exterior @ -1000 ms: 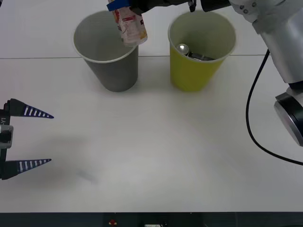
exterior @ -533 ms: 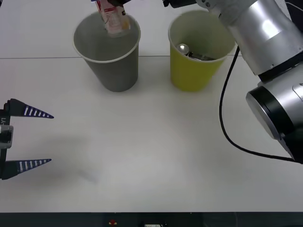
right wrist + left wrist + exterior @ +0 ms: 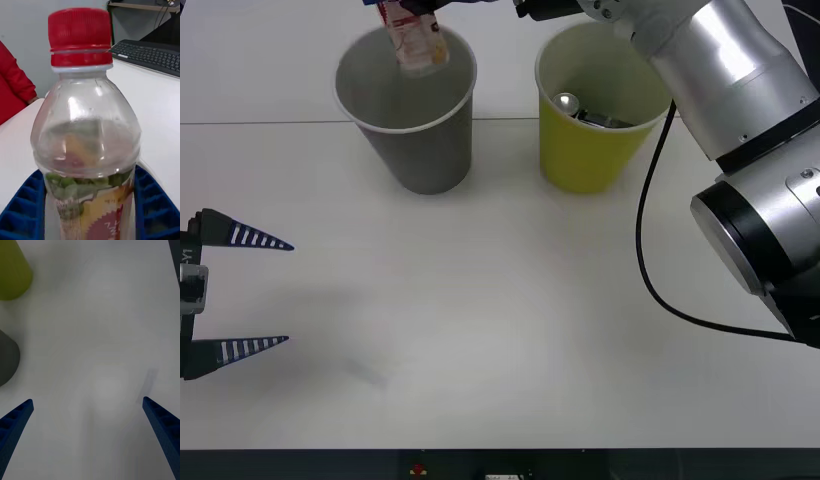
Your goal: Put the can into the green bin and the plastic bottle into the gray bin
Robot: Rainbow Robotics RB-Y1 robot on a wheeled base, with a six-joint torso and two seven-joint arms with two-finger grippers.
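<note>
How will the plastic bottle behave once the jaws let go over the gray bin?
The plastic bottle looks empty above its label, so probably light and slow to settle. It hangs in the right gripper over the gray bin, so it should drop inside, perhaps leaning on the wall. Its thin clear wall may flex under the jaws.

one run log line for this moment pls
stage: bottle drop | right claw: letting go of bottle, over gray bin | can: in green bin | left claw: open, idle near table edge
</note>
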